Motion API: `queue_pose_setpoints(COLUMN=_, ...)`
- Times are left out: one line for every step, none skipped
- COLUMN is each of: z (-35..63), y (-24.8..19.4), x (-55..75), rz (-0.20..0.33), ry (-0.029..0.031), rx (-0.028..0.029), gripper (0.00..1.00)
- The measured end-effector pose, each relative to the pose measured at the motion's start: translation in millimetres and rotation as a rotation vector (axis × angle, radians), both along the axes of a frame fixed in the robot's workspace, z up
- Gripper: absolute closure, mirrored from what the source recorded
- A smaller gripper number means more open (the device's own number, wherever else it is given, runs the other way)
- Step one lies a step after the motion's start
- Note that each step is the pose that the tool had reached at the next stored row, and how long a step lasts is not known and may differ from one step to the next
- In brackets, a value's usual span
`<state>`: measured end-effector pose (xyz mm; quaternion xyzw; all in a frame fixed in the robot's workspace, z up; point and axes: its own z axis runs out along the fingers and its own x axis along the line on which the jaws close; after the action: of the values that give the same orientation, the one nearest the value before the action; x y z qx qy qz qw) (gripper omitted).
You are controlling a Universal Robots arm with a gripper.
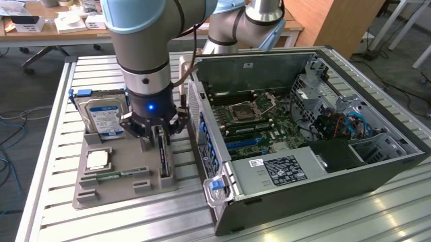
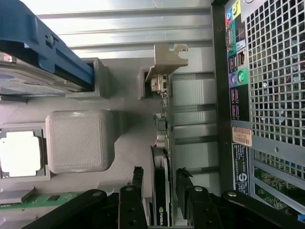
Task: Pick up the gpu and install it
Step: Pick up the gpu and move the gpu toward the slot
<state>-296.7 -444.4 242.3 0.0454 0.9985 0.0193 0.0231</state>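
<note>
The gpu (image 1: pixel 163 162) stands on edge in a slot of the grey holder tray (image 1: pixel 124 195), a thin dark card with its metal bracket (image 2: pixel 167 59) at the far end. My gripper (image 1: pixel 159 135) hangs straight down over it. Seen from the wrist, the gpu (image 2: pixel 161 162) runs between the two black fingers (image 2: pixel 138 179), one on each side with a small gap to the card. The gripper (image 2: pixel 161 183) is open and holds nothing.
On the same tray lie a silver hard drive (image 1: pixel 104 118) in a blue caddy, a square processor (image 1: pixel 99 160) and a green memory stick (image 1: pixel 121 175). The open computer case (image 1: pixel 303 131) stands close on the exterior view's right, its rear panel (image 2: pixel 267 95) beside the gpu.
</note>
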Motion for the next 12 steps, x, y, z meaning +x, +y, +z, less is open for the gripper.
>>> queue_pose_setpoints(z=-1.3, y=0.0, x=0.0, rz=0.000, ry=0.0001, rx=-0.0001, gripper=0.59)
queue_pose_setpoints(z=-2.6, y=0.0, x=0.0, rz=0.000, ry=0.0001, rx=0.0000, gripper=0.59)
queue_pose_setpoints(z=-3.9, y=0.0, x=0.0, rz=0.000, ry=0.0001, rx=0.0000, gripper=0.59)
queue_pose_setpoints(z=-4.9, y=0.0, x=0.0, rz=0.000, ry=0.0001, rx=-0.0001, gripper=0.59)
queue_pose_setpoints(z=-5.7, y=0.0, x=0.0, rz=0.000, ry=0.0001, rx=-0.0001, gripper=0.59)
queue_pose_setpoints(z=-6.4, y=0.0, x=0.0, rz=0.000, ry=0.0001, rx=-0.0002, gripper=0.59)
queue_pose_setpoints(z=-7.2, y=0.0, x=0.0, rz=0.000, ry=0.0001, rx=-0.0002, gripper=0.59)
queue_pose_setpoints(z=-7.8, y=0.0, x=0.0, rz=0.000, ry=0.0001, rx=-0.0003, gripper=0.59)
queue_pose_setpoints(z=-8.1, y=0.0, x=-0.1, rz=0.000, ry=0.0003, rx=-0.0004, gripper=0.59)
queue_pose_setpoints(z=-8.2, y=-0.1, x=-0.1, rz=0.000, ry=0.0004, rx=-0.0006, gripper=0.59)
queue_pose_setpoints(z=-8.3, y=-0.1, x=-0.1, rz=0.000, ry=0.0004, rx=-0.0006, gripper=0.59)
queue_pose_setpoints(z=-8.5, y=0.0, x=0.0, rz=0.000, ry=0.0002, rx=-0.0004, gripper=0.59)
